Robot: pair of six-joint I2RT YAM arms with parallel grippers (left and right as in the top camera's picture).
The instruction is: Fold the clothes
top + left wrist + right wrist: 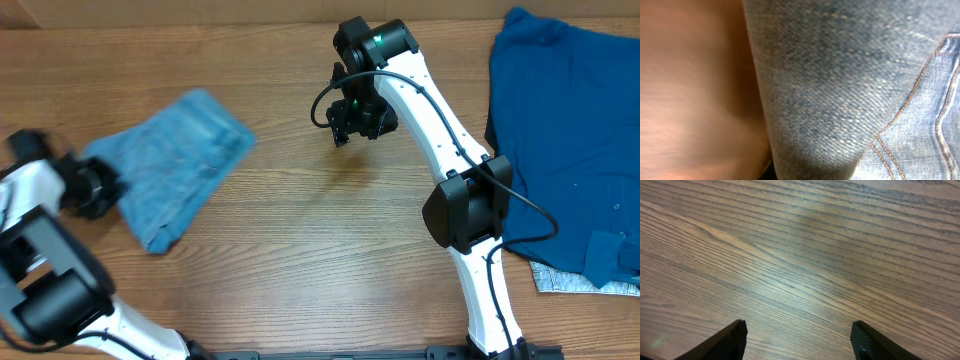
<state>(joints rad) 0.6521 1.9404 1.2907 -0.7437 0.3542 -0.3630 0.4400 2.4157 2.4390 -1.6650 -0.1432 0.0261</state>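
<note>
The light-wash denim jeans (175, 165) lie in a folded bundle on the left of the wooden table. My left gripper (100, 185) is at the bundle's left edge, blurred, and appears shut on the denim. In the left wrist view the denim (840, 100) with orange stitching covers most of the frame and hides the jaws. My right gripper (345, 128) hangs open and empty over bare wood at the table's middle, well right of the jeans. Its two dark fingertips (799, 340) stand wide apart above the wood grain.
A large dark royal-blue garment (570, 140) lies spread at the far right, under the right arm's base side. A small pale grey cloth (560, 280) peeks out below it. Bare wooden table (300, 230) lies between the jeans and the right arm.
</note>
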